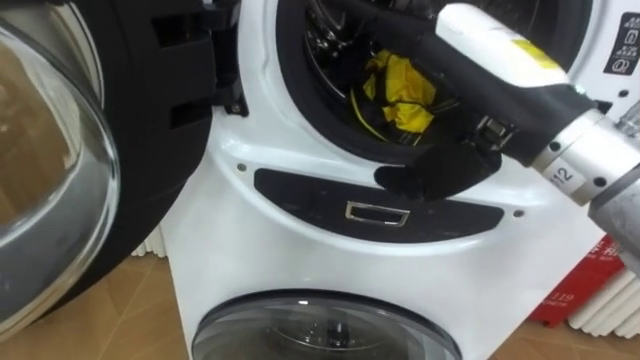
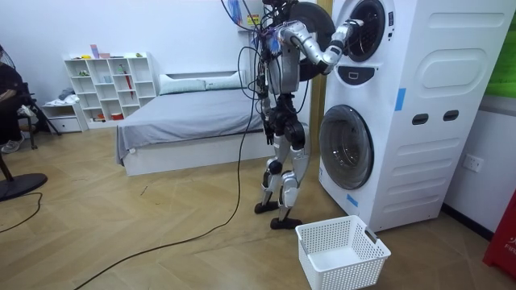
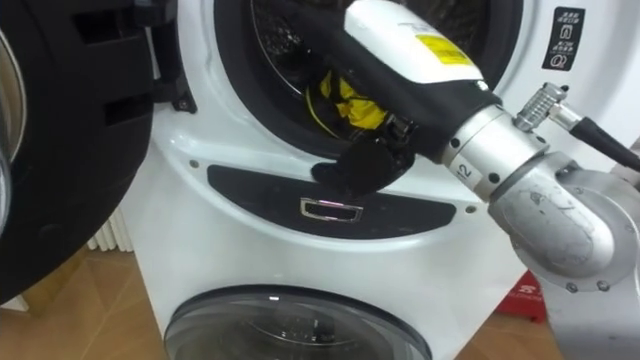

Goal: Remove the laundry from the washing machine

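Note:
A yellow cloth [image 1: 400,92] [image 3: 350,100] lies inside the drum of the upper washing machine [image 1: 300,150] [image 2: 379,48]. My right hand [image 1: 490,60] [image 3: 410,55] comes in from the right and reaches through the round opening, passing over the cloth. A black part of the hand hangs down over the opening's lower rim. The hand's fingers are open inside the drum, so I have no hold on the cloth. In the room view I stand upright facing the stacked machines with that arm [image 2: 322,52] raised into the drum.
The upper machine's dark door with its glass window [image 1: 50,150] [image 3: 60,140] stands open on my left. A second round door [image 1: 320,330] [image 2: 347,145] sits below. A white laundry basket [image 2: 343,254] stands on the floor by my feet. A bed [image 2: 193,121] is behind me.

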{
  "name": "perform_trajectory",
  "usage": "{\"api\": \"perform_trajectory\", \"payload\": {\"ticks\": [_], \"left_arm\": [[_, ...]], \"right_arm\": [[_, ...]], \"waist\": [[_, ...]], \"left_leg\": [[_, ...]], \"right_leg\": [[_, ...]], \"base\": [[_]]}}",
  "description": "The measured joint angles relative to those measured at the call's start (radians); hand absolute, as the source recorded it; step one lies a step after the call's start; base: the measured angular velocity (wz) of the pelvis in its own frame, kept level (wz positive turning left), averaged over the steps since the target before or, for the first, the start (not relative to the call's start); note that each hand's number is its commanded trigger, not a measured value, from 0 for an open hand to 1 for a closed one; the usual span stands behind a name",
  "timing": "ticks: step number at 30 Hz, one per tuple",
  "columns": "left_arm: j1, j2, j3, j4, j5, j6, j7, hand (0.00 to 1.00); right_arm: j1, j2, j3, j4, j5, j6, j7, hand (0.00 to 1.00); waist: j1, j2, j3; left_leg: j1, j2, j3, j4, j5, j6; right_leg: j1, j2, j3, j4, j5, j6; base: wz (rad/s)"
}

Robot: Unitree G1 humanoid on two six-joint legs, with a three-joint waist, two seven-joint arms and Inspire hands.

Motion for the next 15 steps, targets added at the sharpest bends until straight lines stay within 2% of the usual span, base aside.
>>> {"api": "perform_trajectory", "payload": {"ticks": [4, 6, 10, 12, 14, 15], "left_arm": [[0.003, -0.009, -0.002, 0.016, 0.0, 0.004, 0.0, 0.0], [-0.003, -0.012, -0.001, 0.016, 0.002, 0.009, -0.003, 0.0], [-0.005, -0.012, 0.0, 0.016, 0.002, 0.022, -0.003, 0.0], [-0.01, -0.013, 0.0, 0.016, 0.002, 0.024, -0.003, 0.0], [-0.003, -0.014, 0.001, 0.016, 0.0, 0.025, -0.002, 0.0], [-0.002, -0.015, 0.001, 0.015, 0.001, 0.026, -0.002, 0.0]], "right_arm": [[0.001, 0.0, 0.0, 0.017, -0.06, 0.01, -0.024, 0.0], [0.001, 0.0, 0.0, 0.062, -0.063, 0.012, -0.043, 0.0], [0.001, 0.0, 0.0, 0.149, -0.067, 0.045, -0.058, 0.0], [0.001, 0.0, -0.002, 0.181, -0.067, 0.046, -0.072, 0.0], [-0.016, 0.0, -0.002, 0.255, -0.076, 0.042, -0.092, 0.0], [-0.027, 0.0, -0.005, 0.277, -0.065, 0.042, -0.092, 0.0]], "waist": [[0.002, -0.001, -0.0011], [0.003, -0.006, -0.0041], [0.01, -0.007, -0.005], [0.012, -0.007, -0.0049], [0.02, -0.012, -0.0082], [0.022, -0.01, -0.0067]], "left_leg": [[0.0, -0.004, -0.006, -0.009, 0.0, 0.0], [0.0, -0.005, -0.012, -0.009, 0.0, 0.0], [-0.003, -0.007, -0.014, -0.008, 0.0, 0.0], [-0.006, -0.008, -0.014, -0.007, 0.0, 0.0], [-0.004, -0.008, -0.02, -0.007, 0.0, 0.0], [-0.001, -0.008, -0.022, -0.007, 0.0, 0.0]], "right_leg": [[-0.002, 0.0, -0.007, -0.001, -0.001, 0.0], [-0.001, -0.001, -0.008, -0.002, -0.001, 0.0], [-0.001, -0.004, -0.013, -0.002, -0.001, 0.001], [-0.001, -0.005, -0.016, -0.002, -0.002, 0.002], [0.0, -0.005, -0.02, -0.002, -0.002, 0.003], [0.002, -0.005, -0.02, -0.002, -0.002, 0.003]], "base": [[0.02], [0.0], [0.03], [0.06], [0.0], [0.0]]}}
